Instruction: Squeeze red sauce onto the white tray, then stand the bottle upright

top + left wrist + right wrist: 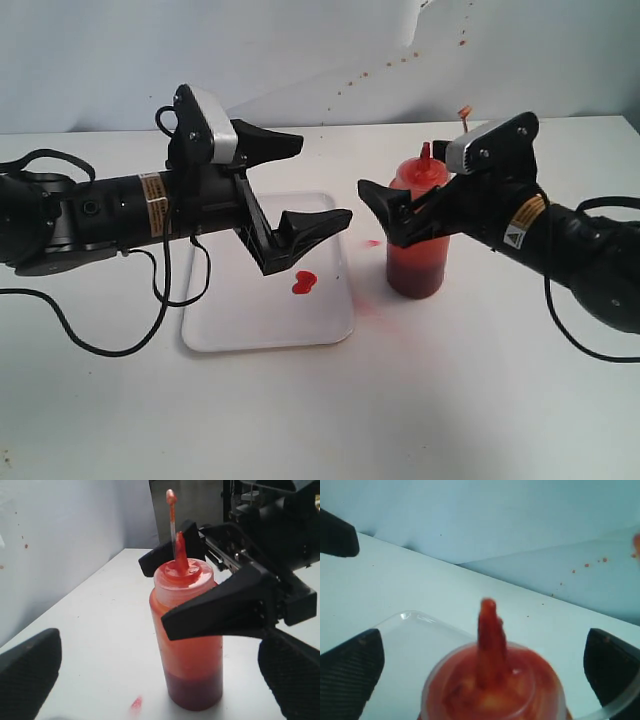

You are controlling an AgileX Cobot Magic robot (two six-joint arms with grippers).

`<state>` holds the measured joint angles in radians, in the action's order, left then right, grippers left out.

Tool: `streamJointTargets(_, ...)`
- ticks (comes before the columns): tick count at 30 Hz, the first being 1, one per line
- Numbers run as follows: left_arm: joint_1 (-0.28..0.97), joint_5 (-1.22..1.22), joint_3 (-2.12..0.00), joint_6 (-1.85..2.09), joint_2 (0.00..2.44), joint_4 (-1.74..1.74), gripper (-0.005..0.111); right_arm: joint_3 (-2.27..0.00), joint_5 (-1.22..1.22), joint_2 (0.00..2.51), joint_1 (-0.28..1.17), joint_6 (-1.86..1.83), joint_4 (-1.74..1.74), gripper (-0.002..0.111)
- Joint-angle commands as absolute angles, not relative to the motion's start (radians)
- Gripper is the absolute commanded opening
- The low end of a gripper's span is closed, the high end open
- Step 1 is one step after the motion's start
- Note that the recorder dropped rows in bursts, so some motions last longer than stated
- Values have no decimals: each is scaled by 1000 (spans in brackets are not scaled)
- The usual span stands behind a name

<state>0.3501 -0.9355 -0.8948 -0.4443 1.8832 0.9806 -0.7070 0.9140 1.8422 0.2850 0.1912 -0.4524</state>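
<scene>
At centre right, my right gripper point(482, 672) gapes, untouching, around the upright orange-stained translucent plastic squeeze bottle point(418, 240); my left gripper point(325, 178) hangs open over the flat white plastic tray point(230, 325) bearing a glossy red sauce blob point(303, 284).

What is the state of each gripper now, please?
Left gripper: open, holding nothing.
Right gripper: open around the translucent orange-red plastic squeeze bottle, not gripping it.

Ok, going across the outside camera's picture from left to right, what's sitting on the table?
White tray, bare at its left side → red sauce blob on the tray → small red smear on the table → bottle, standing upright.
</scene>
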Motion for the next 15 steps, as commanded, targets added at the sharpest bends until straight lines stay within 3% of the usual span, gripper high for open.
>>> streamJointTargets(1, 349, -945, -898, -437, 1873, 988, 105, -707, 809, 1752, 278, 195, -461, 105)
streamJointTargets(15, 349, -945, -898, -437, 1873, 988, 105, -707, 665, 1553, 278, 327, -461, 105)
